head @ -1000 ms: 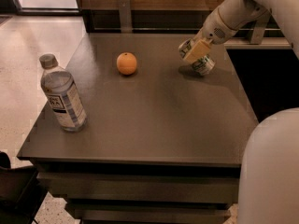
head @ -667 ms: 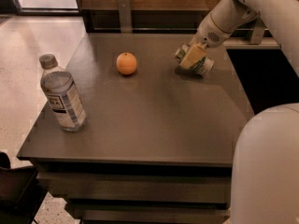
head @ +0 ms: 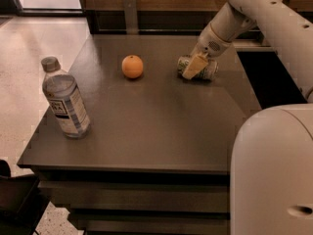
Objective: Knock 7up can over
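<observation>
7up can (head: 210, 72): upper right of frame, apparently on its side on the surface (head: 156, 126). Gripper (head: 194, 66): against it; whether jaws are open cannot be told. Step: knock judged done. Next: lift clear.

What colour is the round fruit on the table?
The round fruit is orange, seen in the camera view; the claw is at the white-and-green aluminium can.

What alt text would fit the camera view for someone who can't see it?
A 7up can lies on its side at the far right of a dark table, with the robot's gripper directly in front of it. An orange sits to the can's left, and a clear water bottle stands upright near the front left edge.
</observation>
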### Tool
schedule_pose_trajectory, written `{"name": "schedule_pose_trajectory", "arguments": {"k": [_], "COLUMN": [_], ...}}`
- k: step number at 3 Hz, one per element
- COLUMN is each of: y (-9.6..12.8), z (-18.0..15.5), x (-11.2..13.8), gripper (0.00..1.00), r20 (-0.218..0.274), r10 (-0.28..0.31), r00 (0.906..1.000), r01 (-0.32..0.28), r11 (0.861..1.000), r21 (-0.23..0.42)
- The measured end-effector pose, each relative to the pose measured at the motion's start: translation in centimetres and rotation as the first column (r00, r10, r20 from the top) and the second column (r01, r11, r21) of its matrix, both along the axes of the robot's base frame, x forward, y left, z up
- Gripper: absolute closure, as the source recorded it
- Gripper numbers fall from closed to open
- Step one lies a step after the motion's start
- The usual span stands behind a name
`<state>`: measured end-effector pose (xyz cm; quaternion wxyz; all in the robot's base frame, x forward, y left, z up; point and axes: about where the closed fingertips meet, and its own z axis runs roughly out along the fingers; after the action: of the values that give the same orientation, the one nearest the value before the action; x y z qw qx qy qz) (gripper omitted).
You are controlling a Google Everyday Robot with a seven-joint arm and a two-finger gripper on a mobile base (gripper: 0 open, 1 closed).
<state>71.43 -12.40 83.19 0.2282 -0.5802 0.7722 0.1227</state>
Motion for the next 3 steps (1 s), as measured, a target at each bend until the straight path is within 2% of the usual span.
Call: {"name": "schedule_pose_trajectory", "arguments": {"k": [1,2,3], "y": [0.53,0.53,0.69], "z": [-0.62,-0.42,-0.62], "x": [0.2,0.19,0.24], "gripper": [1.0,0.82,0.59], "r20": [-0.017,-0.017,-0.02], "r10": [0.008,0.008,0.01], "r00": [0.9998,0.9998,0.9998], "r01": [-0.008,-0.008,-0.01], "r11": [1.0,1.0,1.0], "r21": [-0.001,-0.001,0.0]}}
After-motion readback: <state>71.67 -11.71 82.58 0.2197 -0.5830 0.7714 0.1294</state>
